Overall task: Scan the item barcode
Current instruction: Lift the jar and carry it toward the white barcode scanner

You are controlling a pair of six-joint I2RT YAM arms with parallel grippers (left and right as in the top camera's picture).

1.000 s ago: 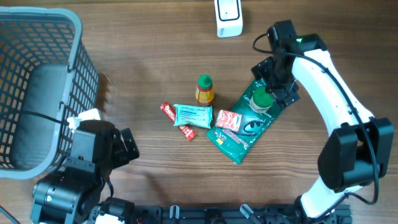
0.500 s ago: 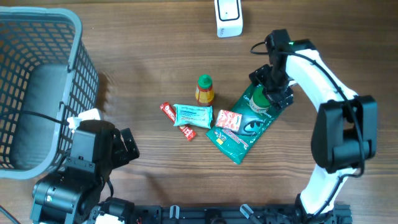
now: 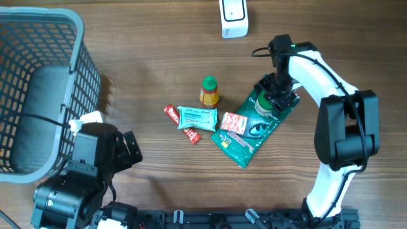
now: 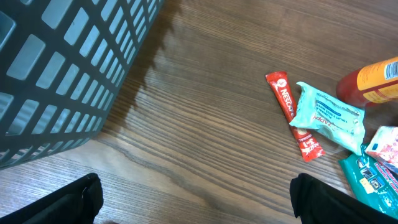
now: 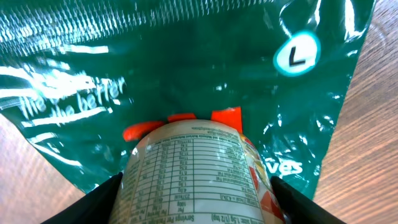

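Overhead — the right gripper [image 3: 275, 97] sits over a bottle [image 3: 263, 105] resting on a green packet [image 3: 247, 137], below the white scanner [image 3: 233, 19]. Left wrist — the left gripper [image 4: 196, 193] gapes wide above the table [image 4: 186, 124]. Right wrist — fingers [image 5: 99, 202] flank the bottle closely; I cannot tell whether they grip it.

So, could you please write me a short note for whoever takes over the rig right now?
Left gripper: jaws wide open, empty, near the basket.
Right gripper: jaws either side of the labelled bottle resting on the teal packet; firm grip unclear.
Done: bottle reached.
To do: lift it, show its barcode to the white device, presumably the scanner.
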